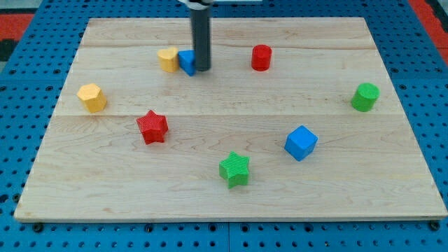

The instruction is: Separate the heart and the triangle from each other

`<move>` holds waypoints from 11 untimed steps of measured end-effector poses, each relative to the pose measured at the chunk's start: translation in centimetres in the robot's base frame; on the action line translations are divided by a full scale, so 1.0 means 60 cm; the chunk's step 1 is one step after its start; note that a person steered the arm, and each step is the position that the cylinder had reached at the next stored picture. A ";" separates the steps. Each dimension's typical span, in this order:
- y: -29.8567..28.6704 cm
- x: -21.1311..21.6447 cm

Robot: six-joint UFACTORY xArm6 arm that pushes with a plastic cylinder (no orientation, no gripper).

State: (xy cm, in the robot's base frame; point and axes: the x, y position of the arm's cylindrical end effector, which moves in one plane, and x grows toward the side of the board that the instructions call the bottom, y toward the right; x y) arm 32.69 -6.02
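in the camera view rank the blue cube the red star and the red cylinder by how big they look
1. Blue cube and red star: look about alike, so no ranking between them.
2. Red cylinder: smallest, though it sits farther up the view, which may shrink it.

**Eight blocks spread over the wooden board**

Here's the pale wooden board [231, 189], lying on a blue perforated surface [21, 84]. Take the red star [152, 127] as our marker. Up and just to its right sits the yellow heart [168, 59], touching the blue triangle [186, 61] (partly hidden behind the rod). My tip [201, 70] rests on the board against that triangle's right side. Further right, near the view's top, the red cylinder [261, 57]. Left of the star and a bit higher, the yellow hexagonal block [92, 97]. Below-right of it, the green star [234, 169]; beyond that, the blue cube [301, 143]; far right, the green cylinder [365, 96].
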 end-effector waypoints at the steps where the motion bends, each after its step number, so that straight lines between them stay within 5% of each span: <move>1: -0.022 0.004; 3: -0.086 -0.120; 5: -0.041 -0.167; 6: -0.154 -0.146; 8: -0.151 -0.083; 11: -0.219 -0.078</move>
